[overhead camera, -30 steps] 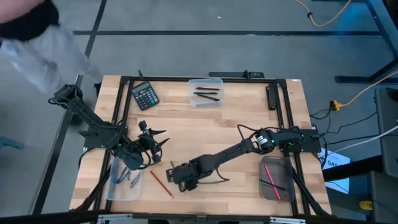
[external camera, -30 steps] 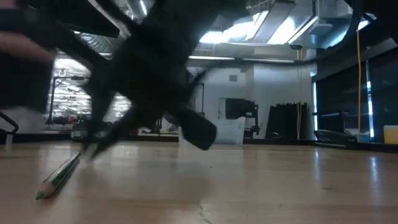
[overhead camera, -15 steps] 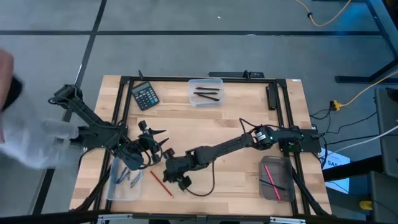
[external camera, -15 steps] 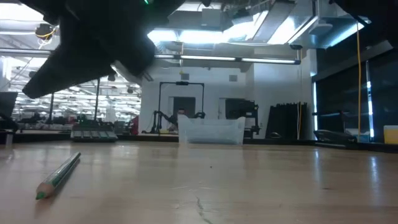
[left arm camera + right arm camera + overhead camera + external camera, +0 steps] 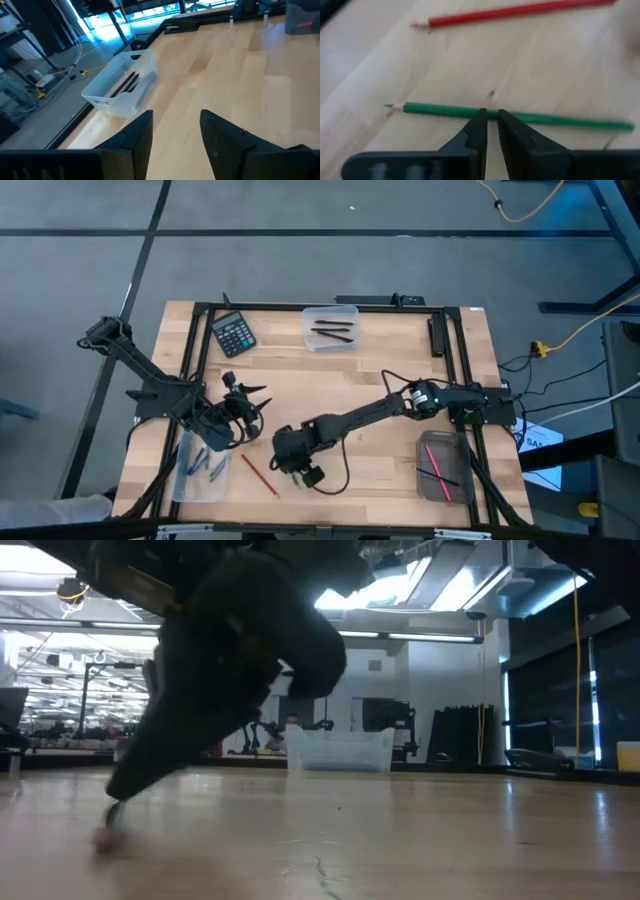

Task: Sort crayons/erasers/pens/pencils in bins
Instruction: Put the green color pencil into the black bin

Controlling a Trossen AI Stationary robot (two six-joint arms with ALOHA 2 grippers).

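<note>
Right gripper [image 5: 489, 119]: jaws nearly closed, tips at the green pencil [image 5: 520, 116], grip unconfirmed. Pencil lies flat on the table [image 5: 400, 375], beside the red pencil [image 5: 515, 11]. Left gripper [image 5: 175, 131]: open, empty, near the left bin [image 5: 203, 478].

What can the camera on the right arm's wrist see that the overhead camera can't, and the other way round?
Only the right wrist view clearly shows the green pencil, lying just past the right gripper fingertips, which stand nearly together. Only the high view shows the three bins, the calculator and the left gripper, open above the table. Both show the red pencil.
</note>
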